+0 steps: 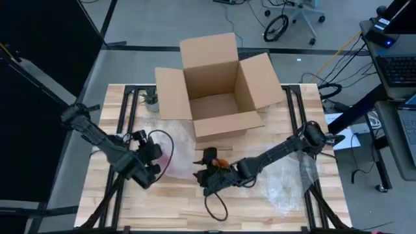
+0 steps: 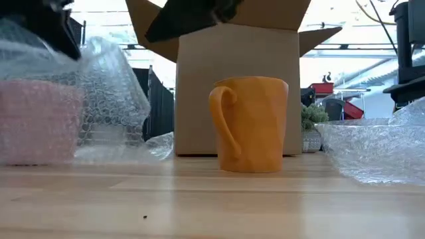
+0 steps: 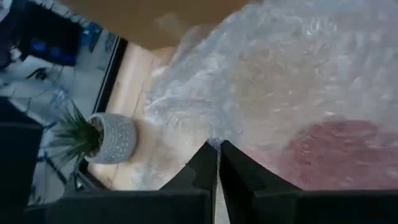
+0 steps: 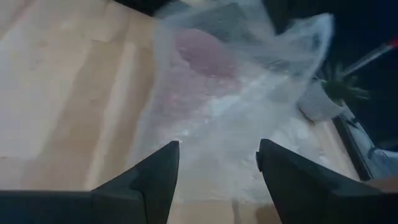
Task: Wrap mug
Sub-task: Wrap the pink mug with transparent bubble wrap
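An orange mug (image 2: 252,123) stands upright on the wooden table, handle toward the left in the low view; in the high view the orange mug (image 1: 221,162) is half hidden under my right arm. My right gripper (image 4: 217,163) hovers open above the table beside the mug, facing a sheet of bubble wrap (image 4: 230,81). That bubble wrap (image 1: 177,148) covers a pink thing (image 3: 339,152). My left gripper (image 3: 217,154) is shut on the wrap's edge, left of the mug. My left gripper pinches an edge of the bubble wrap (image 3: 214,144) between its two fingertips. The held part of the wrap (image 2: 106,60) is raised off the table, while the rest lies over the pink thing (image 2: 36,119) on the tabletop.
An open cardboard box (image 1: 216,91) stands at the table's far middle, close behind the mug. A small potted plant (image 1: 151,101) sits left of the box. A second bubble wrap sheet (image 1: 289,182) lies at the near right. Bare wood lies along the near edge.
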Controlling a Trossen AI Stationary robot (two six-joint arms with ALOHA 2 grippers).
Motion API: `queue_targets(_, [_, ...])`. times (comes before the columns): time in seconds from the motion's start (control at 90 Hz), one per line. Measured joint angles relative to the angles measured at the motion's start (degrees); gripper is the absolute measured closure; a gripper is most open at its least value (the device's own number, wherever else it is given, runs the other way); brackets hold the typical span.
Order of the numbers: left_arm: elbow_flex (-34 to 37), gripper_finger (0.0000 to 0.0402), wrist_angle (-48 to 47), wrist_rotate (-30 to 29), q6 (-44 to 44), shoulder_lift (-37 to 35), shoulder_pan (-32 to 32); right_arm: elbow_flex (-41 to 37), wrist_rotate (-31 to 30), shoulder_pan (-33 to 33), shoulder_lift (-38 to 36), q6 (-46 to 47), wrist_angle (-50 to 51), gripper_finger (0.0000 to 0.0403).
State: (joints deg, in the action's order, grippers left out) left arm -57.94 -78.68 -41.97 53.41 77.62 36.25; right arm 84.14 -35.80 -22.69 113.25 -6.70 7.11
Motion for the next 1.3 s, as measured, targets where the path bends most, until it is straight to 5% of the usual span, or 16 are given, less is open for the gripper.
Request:
queue_targets(0.189, [3.41,0.0379,4.92,2.04,-3.26,0.0,-3.58,0.0,3.69,2.15,0.0,0.32,-0.05,0.0197])
queue_targets(0.622, [-2.34,0.0189,1.62,6.61,-10.53,-7.87,-6.14,0.02,7.69,7.46,0.0,2.65,1.71,0.0197])
queue_targets(0.833, [-2.39,0.0192,2.27,8.93,-10.7,-17.69,-6.7,0.02,11.45,10.43,0.0,2.81,1.67,0.0197])
queue_targets(0.978, [-1.55,0.0205,11.02,12.43,-15.08,-21.78,-6.71,0.02,15.15,11.94,0.0,2.99,1.63,0.0197])
queue_targets(1.3, [7.33,0.0208,16.99,16.36,-15.63,-19.75,-8.24,0.02,15.64,11.4,0.0,3.02,1.69,0.0197])
